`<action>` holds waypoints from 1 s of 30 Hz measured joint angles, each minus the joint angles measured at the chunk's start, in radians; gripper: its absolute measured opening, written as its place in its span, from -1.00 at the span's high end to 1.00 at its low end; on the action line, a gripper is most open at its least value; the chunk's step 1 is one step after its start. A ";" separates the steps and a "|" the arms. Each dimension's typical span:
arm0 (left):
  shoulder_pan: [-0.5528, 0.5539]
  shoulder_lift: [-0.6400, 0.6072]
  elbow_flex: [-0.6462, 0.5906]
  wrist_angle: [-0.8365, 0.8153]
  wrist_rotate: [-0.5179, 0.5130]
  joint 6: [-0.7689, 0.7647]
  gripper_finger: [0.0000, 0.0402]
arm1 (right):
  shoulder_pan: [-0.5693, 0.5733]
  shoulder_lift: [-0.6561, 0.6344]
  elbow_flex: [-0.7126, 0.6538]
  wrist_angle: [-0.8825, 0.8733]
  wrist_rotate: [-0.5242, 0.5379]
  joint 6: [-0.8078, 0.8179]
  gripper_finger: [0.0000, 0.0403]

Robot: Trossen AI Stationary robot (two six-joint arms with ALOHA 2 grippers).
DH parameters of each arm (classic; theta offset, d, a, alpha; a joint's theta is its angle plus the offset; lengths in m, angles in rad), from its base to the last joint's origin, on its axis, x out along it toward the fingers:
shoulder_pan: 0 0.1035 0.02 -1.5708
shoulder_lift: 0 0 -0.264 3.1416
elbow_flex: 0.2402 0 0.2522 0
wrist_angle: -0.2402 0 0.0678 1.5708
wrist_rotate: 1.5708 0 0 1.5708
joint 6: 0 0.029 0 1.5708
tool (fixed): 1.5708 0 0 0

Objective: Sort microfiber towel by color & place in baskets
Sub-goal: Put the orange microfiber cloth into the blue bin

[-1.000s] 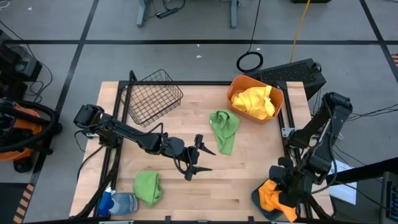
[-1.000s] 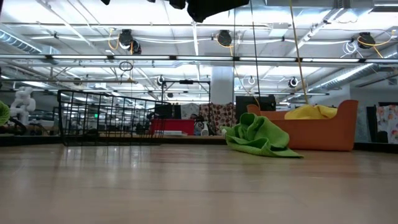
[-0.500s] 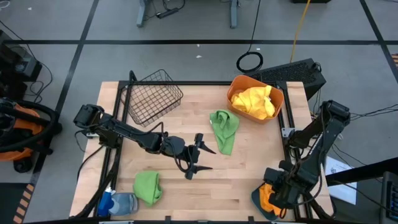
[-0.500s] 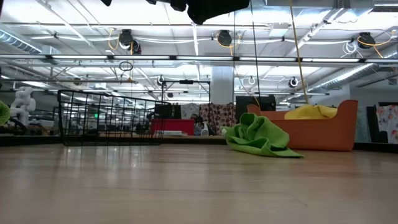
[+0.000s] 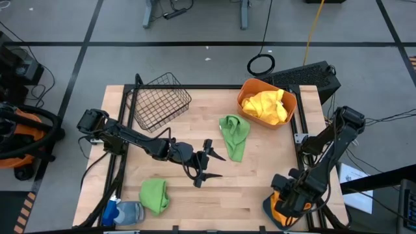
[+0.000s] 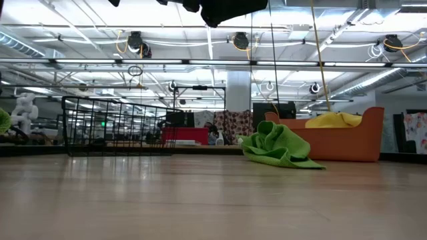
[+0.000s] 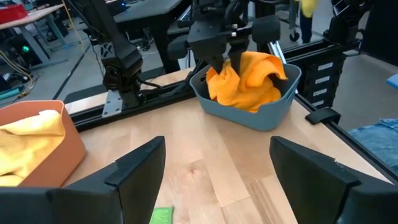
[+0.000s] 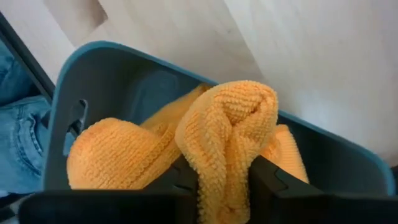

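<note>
My right gripper (image 8: 224, 180) points down into the dark teal basket (image 8: 112, 81) at the table's near right corner, shut on an orange towel (image 7: 249, 81). My left gripper (image 5: 218, 167) hovers open and level over the table's middle, touching nothing. One green towel (image 5: 234, 135) lies crumpled on the table right of centre, and another green towel (image 5: 155, 195) lies near the front left. Yellow towels (image 5: 265, 106) fill the orange basket (image 5: 290, 99) at the far right. The black wire basket (image 5: 159, 101) stands at the far left. My right gripper pinches a raised fold of the orange towel (image 8: 227, 124) between its two fingers, several layers thick. The fingers come from above, pointing down. The rest of the towel lies bunched and slack inside the teal basket (image 7: 249, 118).
A blue-and-white bottle (image 5: 127, 211) lies at the near left corner beside the green towel. The low view shows the green towel (image 6: 280, 150) in front of the orange basket (image 6: 350, 140), and the wire basket (image 6: 113, 127) to the left. Bare wood lies between the arms.
My right gripper has sunk into the teal basket and rolled its wrist, carrying the orange towel. The towel's end had hung out over the basket's near right side; it now sits bunched inside the basket.
</note>
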 joint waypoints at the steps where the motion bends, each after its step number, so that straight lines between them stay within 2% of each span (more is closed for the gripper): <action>1: 0.000 0.000 0.000 0.000 0.000 0.000 -0.47 | -0.001 0.004 0.000 0.012 -0.001 0.000 0.65; 7: 0.000 0.000 0.000 0.000 0.000 0.000 -0.47 | -0.001 0.011 0.000 0.101 -0.049 -0.005 0.47; 20: 0.002 0.000 0.000 -0.027 -0.014 -0.001 -0.47 | -0.002 0.010 0.000 0.085 -0.077 -0.033 0.15; 30: 0.002 0.000 0.000 -0.031 -0.015 -0.001 -0.47 | 0.024 0.010 0.095 -0.015 -0.076 -0.026 0.10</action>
